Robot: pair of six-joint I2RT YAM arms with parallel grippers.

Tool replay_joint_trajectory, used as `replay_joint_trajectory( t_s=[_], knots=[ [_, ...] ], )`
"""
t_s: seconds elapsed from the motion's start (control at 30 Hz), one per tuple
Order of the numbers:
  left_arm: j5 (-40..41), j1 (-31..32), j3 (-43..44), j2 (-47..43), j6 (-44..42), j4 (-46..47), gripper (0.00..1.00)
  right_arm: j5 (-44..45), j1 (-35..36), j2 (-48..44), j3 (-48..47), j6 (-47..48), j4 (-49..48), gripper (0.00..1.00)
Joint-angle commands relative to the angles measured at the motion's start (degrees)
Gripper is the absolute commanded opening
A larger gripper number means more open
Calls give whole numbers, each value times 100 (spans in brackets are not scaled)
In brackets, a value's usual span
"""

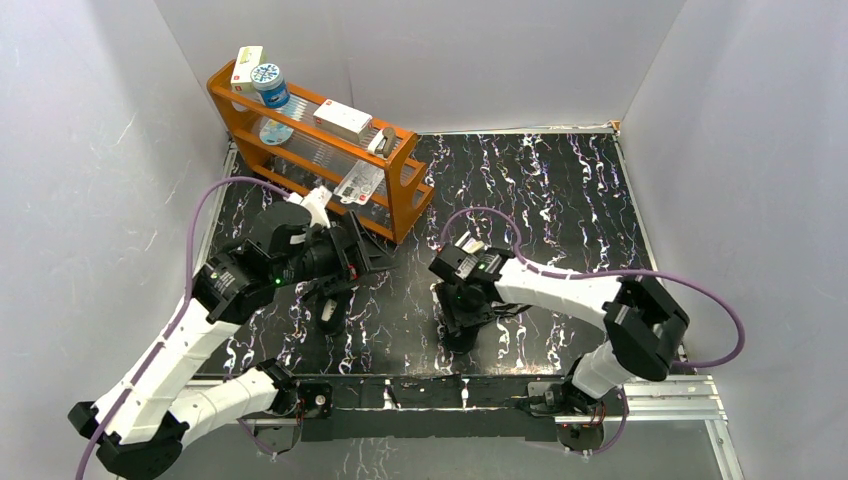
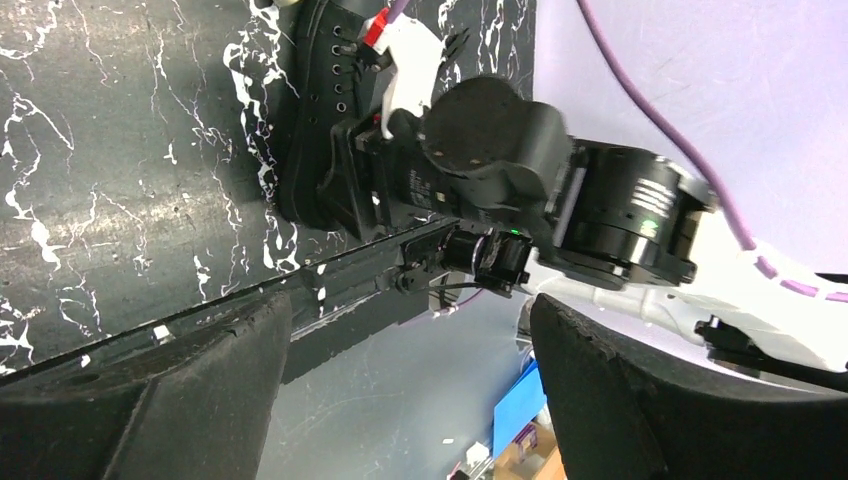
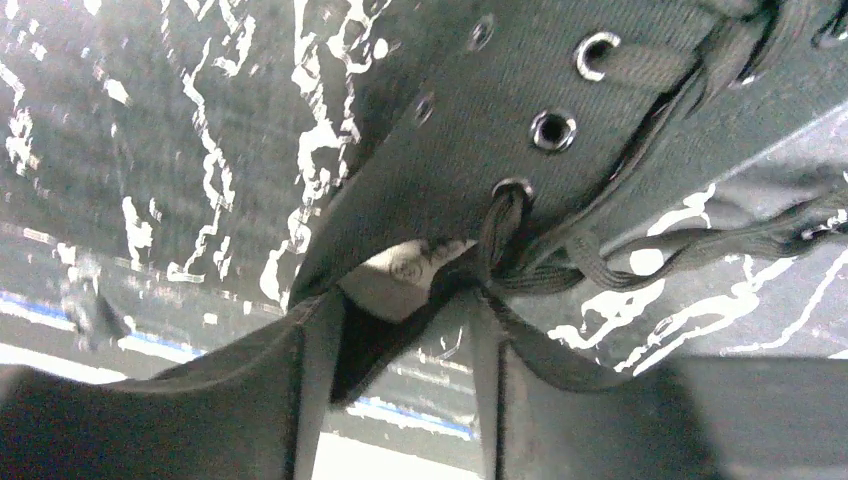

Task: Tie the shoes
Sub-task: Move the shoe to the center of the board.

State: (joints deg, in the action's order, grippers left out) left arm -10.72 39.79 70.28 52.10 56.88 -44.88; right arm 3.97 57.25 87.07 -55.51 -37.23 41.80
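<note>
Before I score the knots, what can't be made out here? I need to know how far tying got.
- Top view: left shoe is mostly hidden under the left arm; right shoe is under the right gripper.
- Right wrist view: lace runs by the fingers; too close to tell whether it is pinched.
- All views: no knot discernible; thin black laces blend into the dark table.

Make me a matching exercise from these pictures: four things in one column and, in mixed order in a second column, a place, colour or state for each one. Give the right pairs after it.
Things
1. orange rack
2. left gripper
3. right gripper
4. arm cables

Descriptions
A. purple
B. close to the eyelets of a black shoe
C. in the far left corner of the table
D. wide open, nothing between the fingers

Pairs: 1-C, 2-D, 3-B, 4-A
</note>
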Motion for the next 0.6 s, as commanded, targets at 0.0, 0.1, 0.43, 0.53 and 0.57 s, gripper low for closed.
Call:
replay_joint_trajectory(
  t_s=[0.0,0.1,0.43,0.53,0.57],
  knots=[
    [-440,-33,-339,-137,-348,481,86,-480,184,-817,-536,-344,1098,70],
    [-583,-38,-556,-177,-345,720,87,-474,-234,-1532,-648,-472,1824,81],
    [-1188,-26,-859,375,-835,1208,85,-1251,-4517,-1994,64,1263,1584,98],
    [-1332,-16,-844,628,-1078,1376,80,-1408,-5587,-1668,219,1579,828,93],
    [-1363,-15,-841,699,-1121,1410,80,-1425,-5865,-1489,219,1673,746,90]
  ],
)
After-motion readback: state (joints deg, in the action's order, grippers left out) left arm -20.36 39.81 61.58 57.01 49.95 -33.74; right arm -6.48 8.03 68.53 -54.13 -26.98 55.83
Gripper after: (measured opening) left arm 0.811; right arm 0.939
